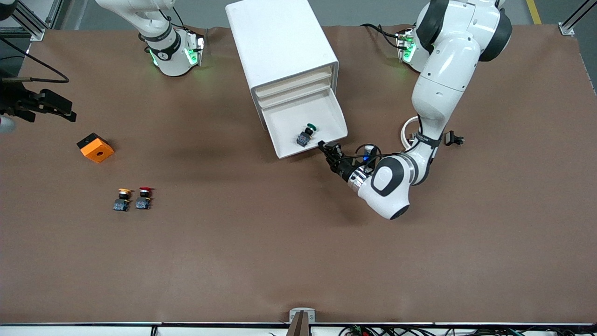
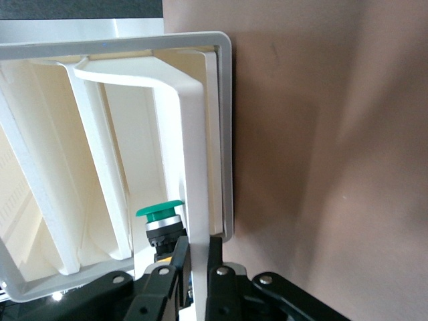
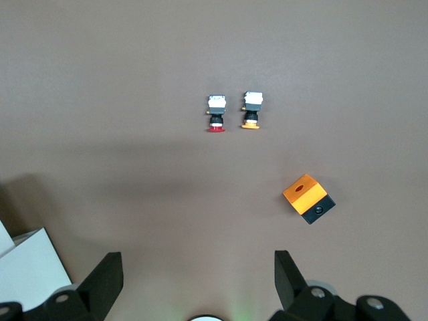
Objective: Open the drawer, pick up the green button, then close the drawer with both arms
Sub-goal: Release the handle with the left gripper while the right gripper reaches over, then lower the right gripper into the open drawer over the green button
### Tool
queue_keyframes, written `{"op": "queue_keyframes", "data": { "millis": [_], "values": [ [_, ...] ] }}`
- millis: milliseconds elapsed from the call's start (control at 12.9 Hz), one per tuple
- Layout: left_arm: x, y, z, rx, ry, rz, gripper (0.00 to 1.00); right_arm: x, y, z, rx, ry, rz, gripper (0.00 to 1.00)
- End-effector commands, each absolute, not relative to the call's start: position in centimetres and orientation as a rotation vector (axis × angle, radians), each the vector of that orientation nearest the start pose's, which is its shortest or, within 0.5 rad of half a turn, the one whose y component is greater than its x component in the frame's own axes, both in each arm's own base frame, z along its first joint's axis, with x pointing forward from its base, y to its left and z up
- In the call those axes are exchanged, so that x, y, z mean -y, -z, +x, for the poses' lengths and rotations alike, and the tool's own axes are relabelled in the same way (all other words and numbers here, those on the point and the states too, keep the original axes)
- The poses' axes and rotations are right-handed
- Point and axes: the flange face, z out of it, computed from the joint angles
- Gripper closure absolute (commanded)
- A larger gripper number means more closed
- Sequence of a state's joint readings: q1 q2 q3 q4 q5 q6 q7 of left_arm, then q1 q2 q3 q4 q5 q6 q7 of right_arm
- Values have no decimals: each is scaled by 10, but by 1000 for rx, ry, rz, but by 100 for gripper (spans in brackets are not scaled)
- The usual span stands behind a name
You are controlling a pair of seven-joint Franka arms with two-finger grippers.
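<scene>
The left claw (image 1: pixel 322 147) is clamped on the front edge of the drawer (image 1: pixel 291 122), holding it open with the green button (image 1: pixel 308 133) just inside, while the right claw (image 3: pixel 197 281) waits spread apart above the desk (image 1: pixel 298 256).

Left pincer (image 1: pixel 322 148) clamped, right pincer (image 3: pixel 198 281) agape

The left claw hides the lower part of the green button (image 2: pixel 160 224) from the left wrist view.
</scene>
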State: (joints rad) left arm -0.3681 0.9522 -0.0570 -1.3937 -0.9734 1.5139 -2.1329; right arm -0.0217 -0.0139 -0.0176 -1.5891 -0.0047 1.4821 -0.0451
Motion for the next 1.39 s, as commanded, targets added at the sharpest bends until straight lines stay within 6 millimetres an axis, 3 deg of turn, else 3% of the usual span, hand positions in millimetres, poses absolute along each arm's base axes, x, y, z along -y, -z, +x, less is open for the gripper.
{"op": "queue_keyframes", "data": {
  "millis": [0,77,310,465,542,620,775,1007,1317],
  "values": [
    [345,-143,573,-2501,1960,1474,0,26,-593,555,38,-218,-3144,0],
    [346,-149,576,-2491,1953,1478,0,27,-570,566,45,-285,-3135,0],
    [344,-177,600,-2435,1882,1511,0,34,-565,570,24,-284,-3141,0],
    [332,-198,622,-2386,1777,1582,0,34,-566,570,0,-280,-3144,0],
    [323,-202,629,-2348,1729,1630,0,29,-564,572,-57,-262,-3146,0],
    [308,-208,635,-2322,1672,1679,0,16,-564,575,-275,-236,-3139,0],
    [286,-227,646,-2252,1548,1795,0,-57,-560,572,-509,-238,-3139,0],
    [256,-271,656,-2204,1279,2031,0,-145,-544,563,-633,-228,-3062,0],
    [229,-319,660,-2057,929,2390,0,-291,-515,530,-769,-184,-3050,0]
  ]
}}
